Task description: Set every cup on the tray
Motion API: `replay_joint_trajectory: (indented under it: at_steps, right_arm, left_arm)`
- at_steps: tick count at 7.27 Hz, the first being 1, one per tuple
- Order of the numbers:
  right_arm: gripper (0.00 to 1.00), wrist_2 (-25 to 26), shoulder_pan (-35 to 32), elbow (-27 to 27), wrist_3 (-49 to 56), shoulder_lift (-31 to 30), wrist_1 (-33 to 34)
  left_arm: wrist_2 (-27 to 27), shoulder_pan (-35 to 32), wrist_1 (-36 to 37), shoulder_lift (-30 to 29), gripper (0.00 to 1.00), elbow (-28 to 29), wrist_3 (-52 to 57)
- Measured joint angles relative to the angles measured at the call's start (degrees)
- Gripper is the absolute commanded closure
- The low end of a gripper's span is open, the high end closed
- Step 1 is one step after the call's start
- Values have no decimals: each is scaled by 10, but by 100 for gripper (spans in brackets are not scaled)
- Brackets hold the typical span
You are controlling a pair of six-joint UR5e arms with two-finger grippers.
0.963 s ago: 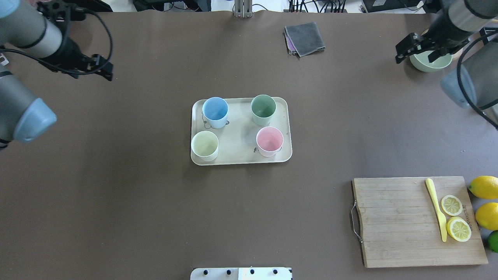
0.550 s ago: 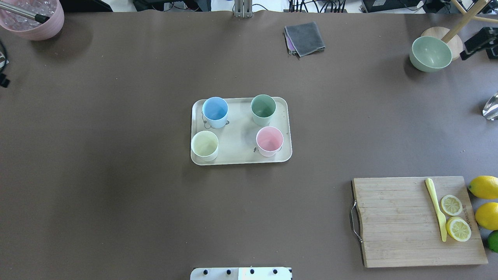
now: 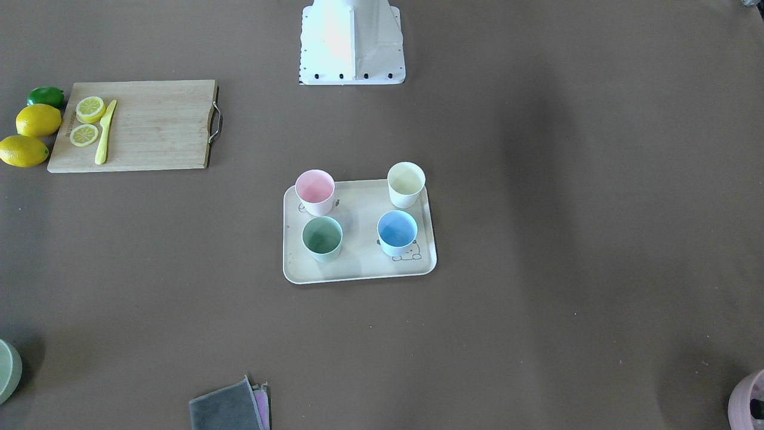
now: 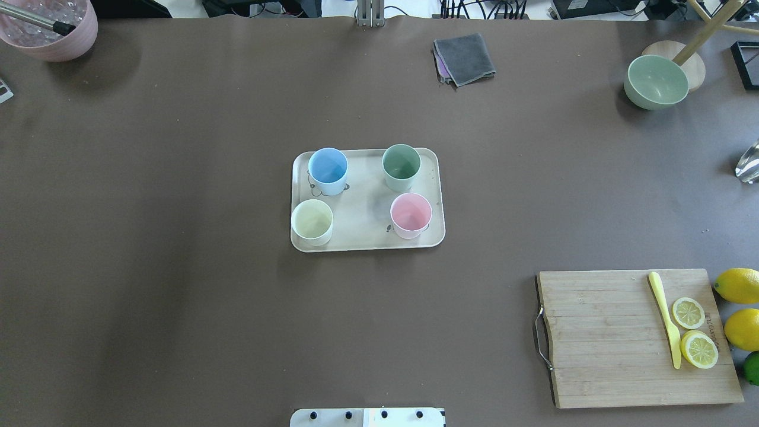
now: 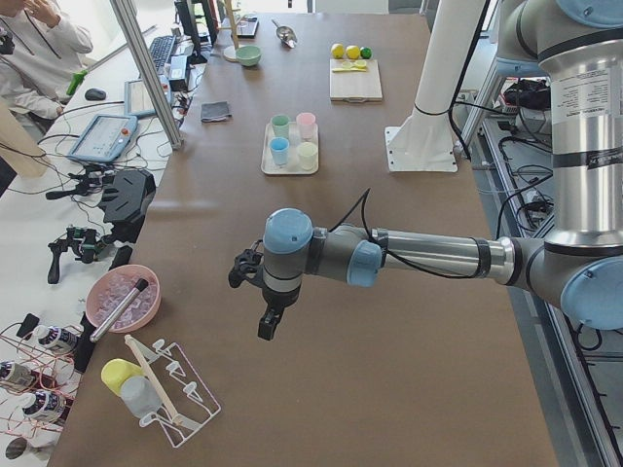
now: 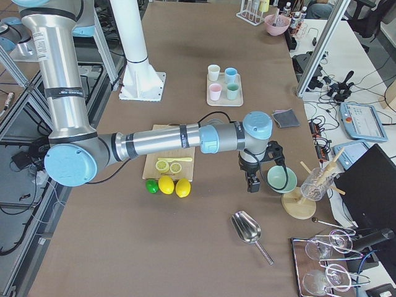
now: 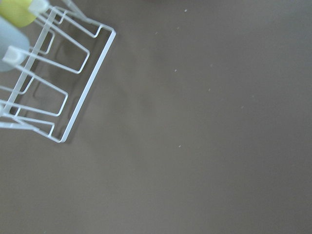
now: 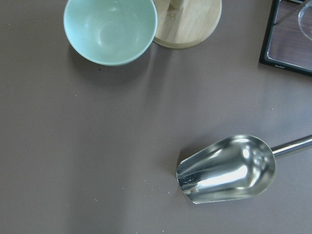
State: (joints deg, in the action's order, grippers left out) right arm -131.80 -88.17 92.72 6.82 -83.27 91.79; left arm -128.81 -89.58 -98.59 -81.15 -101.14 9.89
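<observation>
The cream tray [image 4: 363, 200] sits mid-table, also in the front view [image 3: 358, 270]. Four cups stand upright on it: blue [image 4: 327, 166], green [image 4: 401, 163], pale yellow [image 4: 312, 218] and pink [image 4: 410, 212]. Neither gripper shows in the overhead or front view. My left gripper [image 5: 267, 323] hangs over bare table far from the tray, near a pink bowl. My right gripper [image 6: 250, 184] hangs beside the green bowl [image 6: 281, 179], also far from the tray. Both are open. Neither wrist view shows fingers.
A wooden cutting board [image 4: 616, 344] with lemon slices and a yellow knife lies front right, lemons [image 4: 738, 284] beside it. A grey cloth [image 4: 464, 58], a green bowl [image 4: 656, 80] and a pink bowl [image 4: 50, 26] stand at the back. A metal scoop [image 8: 226, 168] and a wire rack [image 7: 48, 87] lie at the table's ends.
Both arms have drawn out of the overhead view towards the table's ends, uncovering the pink bowl and the green bowl. The tray and cups have not moved.
</observation>
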Motion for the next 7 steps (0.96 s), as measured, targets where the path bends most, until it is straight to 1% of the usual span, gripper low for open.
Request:
replay_joint_trajectory:
  at_steps: [2, 7]
  right_arm:
    - [0, 2, -9, -1, 11, -14, -2]
    - [0, 2, -10, 1, 12, -16, -3]
  left_arm:
    - [-4, -13, -2, 9, 1, 5, 2]
    - [0, -17, -1, 11, 1, 4, 2]
